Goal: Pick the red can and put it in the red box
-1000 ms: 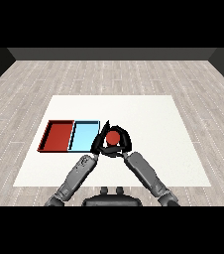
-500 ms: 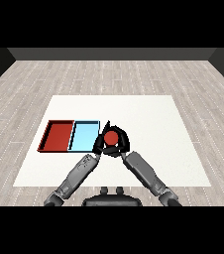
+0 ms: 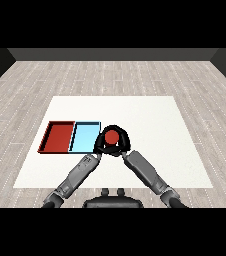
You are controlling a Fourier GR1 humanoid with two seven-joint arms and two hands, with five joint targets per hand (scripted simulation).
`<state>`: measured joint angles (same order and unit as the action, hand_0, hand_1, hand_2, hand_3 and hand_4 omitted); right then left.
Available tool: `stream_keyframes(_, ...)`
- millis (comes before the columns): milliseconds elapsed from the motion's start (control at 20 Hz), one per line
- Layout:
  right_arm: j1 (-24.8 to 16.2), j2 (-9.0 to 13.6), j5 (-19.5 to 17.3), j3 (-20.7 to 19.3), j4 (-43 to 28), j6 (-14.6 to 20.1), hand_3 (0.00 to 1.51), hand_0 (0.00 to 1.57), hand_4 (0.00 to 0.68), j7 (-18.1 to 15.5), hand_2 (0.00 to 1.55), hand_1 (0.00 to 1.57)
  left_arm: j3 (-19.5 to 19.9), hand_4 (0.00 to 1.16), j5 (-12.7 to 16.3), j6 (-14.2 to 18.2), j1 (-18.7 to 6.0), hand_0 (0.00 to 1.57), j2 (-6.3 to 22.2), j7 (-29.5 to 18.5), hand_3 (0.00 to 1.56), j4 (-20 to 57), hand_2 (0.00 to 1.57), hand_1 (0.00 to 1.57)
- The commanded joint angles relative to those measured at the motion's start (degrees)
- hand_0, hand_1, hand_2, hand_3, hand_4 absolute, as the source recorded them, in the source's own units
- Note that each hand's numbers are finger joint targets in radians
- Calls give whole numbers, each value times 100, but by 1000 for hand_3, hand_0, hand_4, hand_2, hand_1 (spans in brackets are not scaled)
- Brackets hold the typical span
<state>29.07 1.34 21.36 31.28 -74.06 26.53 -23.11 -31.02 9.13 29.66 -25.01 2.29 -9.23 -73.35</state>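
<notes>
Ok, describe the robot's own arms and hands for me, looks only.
Two grey forearms, rounded and tube-like, with a lighter sheen along their tops, come in from the lower corners. Each ends in a black hand: the left hand and the right hand. No cables or sleeves can be made out, just small dark markings on the left forearm near the wrist.

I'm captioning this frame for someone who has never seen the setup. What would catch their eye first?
First, the red can near the middle of the white table, with black fingers curled round it from both sides: the left hand and the right hand meet there. Next, the two trays just left of the can: the red tray farther left, the light blue tray beside it, neither holding anything.
</notes>
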Motion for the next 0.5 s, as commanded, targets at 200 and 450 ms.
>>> stream_keyframes(200, 126, -125, -145, -146, -339, -118, 1393, 1516, 549, 364, 1451, 1516, -154, 863, -244, 354, -17, 1571, -215, 112, 1360, 34, 1494, 1571)
stream_keyframes(450, -406, -128, -103, 423, -448, 219, 1398, 1516, 544, -173, 1460, 1516, 37, 880, -42, 223, -219, 1571, -218, 74, 1426, 257, 1522, 1571)
